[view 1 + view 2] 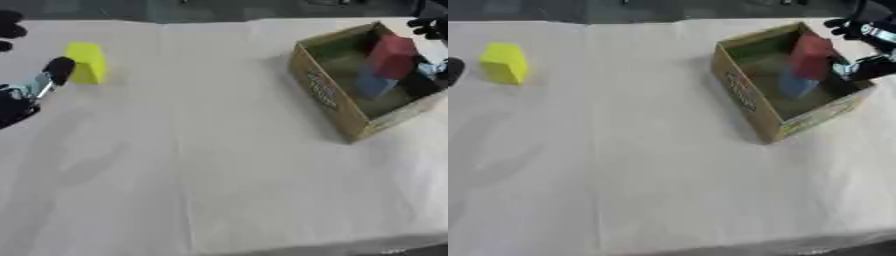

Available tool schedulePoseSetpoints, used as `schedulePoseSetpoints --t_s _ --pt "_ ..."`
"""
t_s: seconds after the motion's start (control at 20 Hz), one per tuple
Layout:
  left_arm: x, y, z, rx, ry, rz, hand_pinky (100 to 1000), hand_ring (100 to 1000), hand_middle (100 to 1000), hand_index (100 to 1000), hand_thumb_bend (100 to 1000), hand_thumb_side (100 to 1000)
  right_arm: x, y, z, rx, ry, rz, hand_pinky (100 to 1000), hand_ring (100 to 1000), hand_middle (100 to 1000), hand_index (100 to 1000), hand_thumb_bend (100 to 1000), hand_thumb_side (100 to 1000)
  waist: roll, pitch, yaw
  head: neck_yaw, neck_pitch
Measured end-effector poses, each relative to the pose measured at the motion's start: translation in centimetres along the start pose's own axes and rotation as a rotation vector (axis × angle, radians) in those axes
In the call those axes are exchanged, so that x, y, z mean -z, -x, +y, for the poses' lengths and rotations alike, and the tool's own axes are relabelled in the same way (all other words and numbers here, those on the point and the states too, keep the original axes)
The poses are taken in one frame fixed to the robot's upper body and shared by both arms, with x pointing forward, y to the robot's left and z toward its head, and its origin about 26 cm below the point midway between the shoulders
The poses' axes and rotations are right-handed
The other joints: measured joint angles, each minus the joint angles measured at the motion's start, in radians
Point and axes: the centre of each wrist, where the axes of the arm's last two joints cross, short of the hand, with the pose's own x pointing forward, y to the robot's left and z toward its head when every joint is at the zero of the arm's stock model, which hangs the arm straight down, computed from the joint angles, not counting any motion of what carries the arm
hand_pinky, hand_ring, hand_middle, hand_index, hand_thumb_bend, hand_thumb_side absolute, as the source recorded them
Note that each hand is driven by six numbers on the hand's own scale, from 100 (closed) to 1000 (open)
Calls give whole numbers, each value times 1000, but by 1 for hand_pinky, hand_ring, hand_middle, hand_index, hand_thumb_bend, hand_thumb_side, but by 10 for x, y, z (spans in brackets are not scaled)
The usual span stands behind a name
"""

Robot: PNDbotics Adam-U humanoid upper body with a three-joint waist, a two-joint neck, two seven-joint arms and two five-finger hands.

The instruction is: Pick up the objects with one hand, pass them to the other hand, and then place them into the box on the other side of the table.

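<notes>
One yellow block (pixel 87 62) on the table, beyond the raised left hand (pixel 39 85) fingers (pixel 59 69).

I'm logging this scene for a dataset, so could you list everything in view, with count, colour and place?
yellow block: one, yellow, standing on the table's far left, apart from the box.
open cardboard box: one, brown with a printed side, on the table's far right.
red block: one, red, inside the box, by its far right wall.
blue block: one, blue, inside the box, just below the red block.
cloth-covered table: one, off-white, fills the view.
left hand: one, black and silver, at the left edge, raised above the table, short of the yellow block.
right hand: one, black, at the box's far right corner, next to the red block; whether it grips cannot be told.
</notes>
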Motion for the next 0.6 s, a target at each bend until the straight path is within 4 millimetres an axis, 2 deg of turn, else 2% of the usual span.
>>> schedulePoseSetpoints --t_s 0.05,0.1,0.15,0.25,0.35,0.45,0.6 --pt "0 0 0 1 -2 2 742 736 622 771 631 530 0 -3 -2 16 23 -6 1000 1000 1000 1000 100 146 0 0 -1 3 0" --pt "0 0 0 1 -3 3 741 735 621 771 634 530 0 -6 -4 32 47 -12 998 977 978 962 100 185 0 0 -3 7 0" --pt "0 0 0 2 -5 4 739 733 621 771 636 530 0 -10 -6 47 75 -16 991 957 928 931 100 227 0 0 -4 11 0" --pt "0 1 2 6 -12 9 738 732 621 771 638 530 -1 -17 -10 79 133 -23 987 932 878 913 100 242 0 0 -6 20 0" --pt "-1 2 3 11 -16 15 732 727 620 771 633 535 -1 -24 -14 109 196 -33 990 920 881 911 100 273 1 0 -10 30 0" --pt "-2 4 5 20 -23 21 717 719 623 769 630 539 -2 -32 -17 141 248 -50 1000 924 908 916 100 374 4 0 -11 42 0" --pt "-1 5 10 32 -43 32 714 716 628 769 635 530 -2 -45 -16 206 283 -93 1000 903 917 923 100 458 7 0 -14 66 0"
